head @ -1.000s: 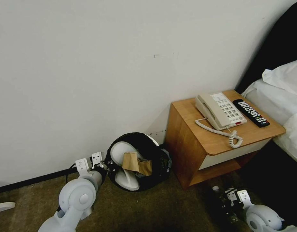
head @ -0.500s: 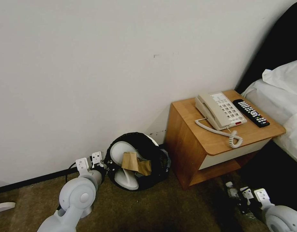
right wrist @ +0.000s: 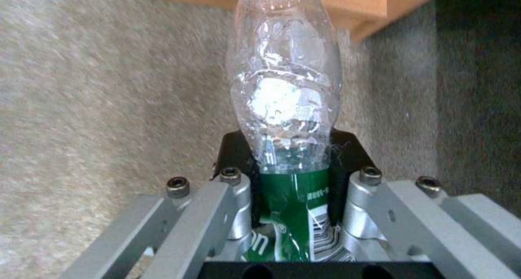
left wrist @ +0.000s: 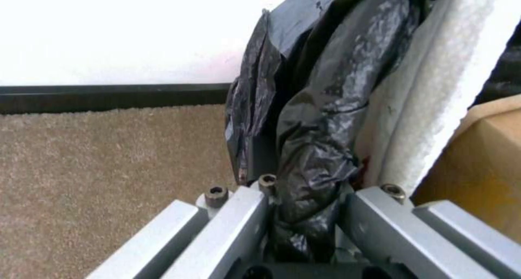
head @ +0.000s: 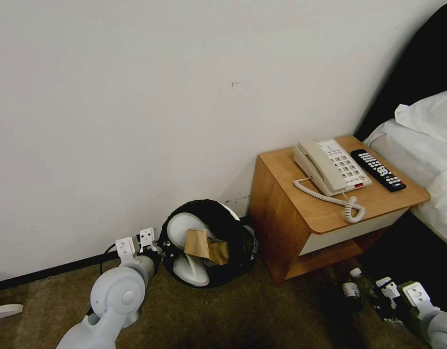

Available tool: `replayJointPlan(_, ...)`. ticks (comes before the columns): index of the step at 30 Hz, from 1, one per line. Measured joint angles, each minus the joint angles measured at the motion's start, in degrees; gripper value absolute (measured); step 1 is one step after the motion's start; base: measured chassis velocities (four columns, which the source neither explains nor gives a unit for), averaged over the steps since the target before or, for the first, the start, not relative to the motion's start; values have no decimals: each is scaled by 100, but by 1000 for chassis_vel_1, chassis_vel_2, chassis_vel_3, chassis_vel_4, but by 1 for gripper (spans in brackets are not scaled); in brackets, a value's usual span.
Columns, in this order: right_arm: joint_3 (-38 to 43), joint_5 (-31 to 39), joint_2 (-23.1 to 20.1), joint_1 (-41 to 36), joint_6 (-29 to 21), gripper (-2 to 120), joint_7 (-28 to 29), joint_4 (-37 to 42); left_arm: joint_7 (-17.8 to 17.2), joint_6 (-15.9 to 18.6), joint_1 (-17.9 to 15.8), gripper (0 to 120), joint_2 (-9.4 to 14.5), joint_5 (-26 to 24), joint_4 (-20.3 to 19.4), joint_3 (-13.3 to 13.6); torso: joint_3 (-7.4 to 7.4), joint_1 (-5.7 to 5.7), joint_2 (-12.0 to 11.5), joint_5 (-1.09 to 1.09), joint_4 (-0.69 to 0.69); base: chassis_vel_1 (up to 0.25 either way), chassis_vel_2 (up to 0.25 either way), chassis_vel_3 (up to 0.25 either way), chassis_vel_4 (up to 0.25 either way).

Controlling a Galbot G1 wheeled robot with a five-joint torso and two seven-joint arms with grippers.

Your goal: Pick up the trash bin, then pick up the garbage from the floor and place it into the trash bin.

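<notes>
The trash bin (head: 233,228), lined with a black bag (left wrist: 315,108), hangs tipped toward me beside the wall. My left gripper (head: 158,253) (left wrist: 309,214) is shut on its rim and bag. Inside lie two white slippers (head: 184,228) (left wrist: 434,88) and a brown cardboard piece (head: 204,245) (left wrist: 483,157). Low at the right, over the carpet in front of the nightstand, my right gripper (head: 376,293) (right wrist: 293,181) is shut on a clear plastic bottle (head: 351,287) (right wrist: 285,88) with a green label. The bottle's capped end points toward the nightstand.
A wooden nightstand (head: 291,228) stands right of the bin, carrying a phone (head: 330,165) and a remote (head: 380,169). A bed (head: 422,140) with white linen lies at the far right. A flat white object (head: 5,310) rests on the carpet at the far left.
My right gripper has lifted the bottle higher above the floor, with a small shift sideways. The left gripper and the bin have barely moved.
</notes>
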Motion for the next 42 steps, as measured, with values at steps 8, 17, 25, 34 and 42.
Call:
replayJointPlan(8, 697, -182, -26, -678, 0, 19, -103, 434, 20, -7, -14, 0, -2, 55, 23, 97, 0, 0, 0, 0, 0, 0, 0, 0, 0)
replayJointPlan(17, 1063, -541, 266, -1119, 10, 19, -162, 1012, -41, -36, 14, 0, 5, 74, -22, 253, 0, 0, 0, -1, 0, 0, 0, 0, 0)
replayJointPlan(25, 1204, -966, 648, -1279, 28, 19, -253, 1533, -172, -36, 129, 0, 115, 51, -122, 301, 0, 0, 0, -1, 1, 0, 0, 0, 0)
replayJointPlan(34, 1310, -1275, 850, -1319, 98, 19, -414, 1746, -226, -23, 153, 0, 162, 44, -179, 334, 0, -1, 0, -1, 0, 0, 0, 0, 0)
replayJointPlan(42, 1538, -1171, 693, -1426, 58, 19, -430, 1908, -226, -20, 151, 0, 180, 29, -197, 311, 0, 0, 0, 0, 1, 0, 0, 0, 0)
